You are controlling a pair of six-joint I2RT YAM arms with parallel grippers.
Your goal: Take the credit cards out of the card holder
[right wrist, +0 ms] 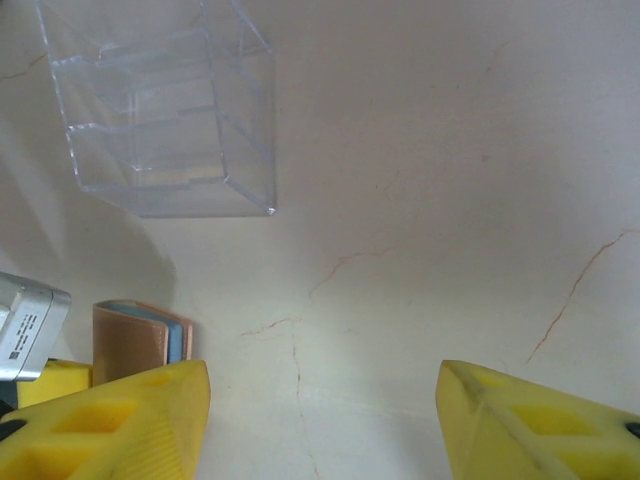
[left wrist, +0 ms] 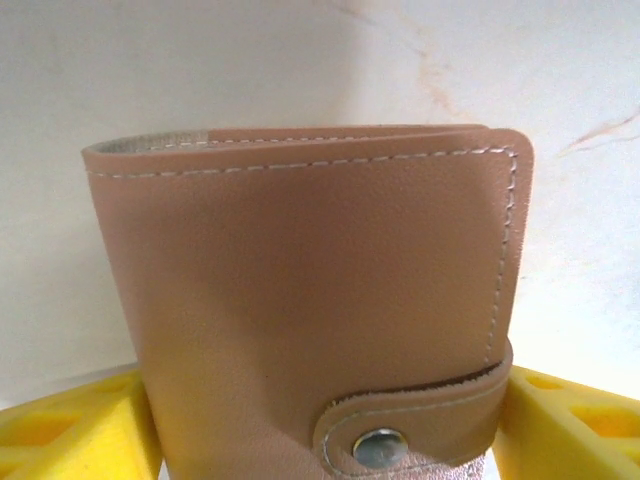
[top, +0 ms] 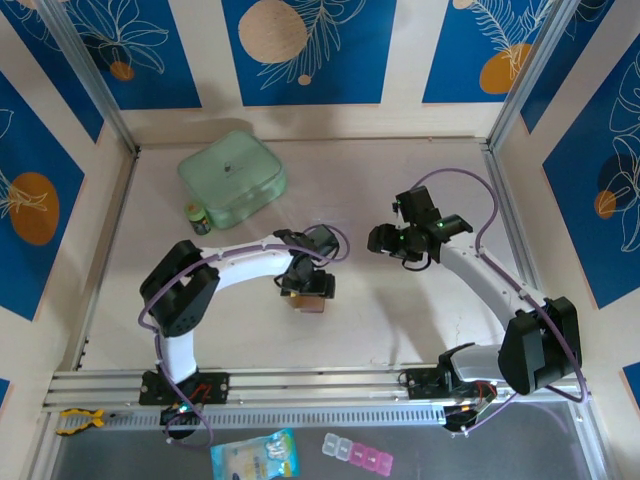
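Marbled pale table (top: 400, 330), mint-green case (top: 232, 178) at its back. Right gripper (right wrist: 320, 400) hovers right of centre — fingers wide, nothing between. Left gripper (left wrist: 320, 420) releases the tan card holder (left wrist: 310, 280) upright mid-table — blue credit cards (right wrist: 178, 338) edge-on inside.

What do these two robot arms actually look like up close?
The left arm and right arm are white tubes with chunky black joints; purple cables loop along them. The left end effector and right end effector have blocky yellow fingers.
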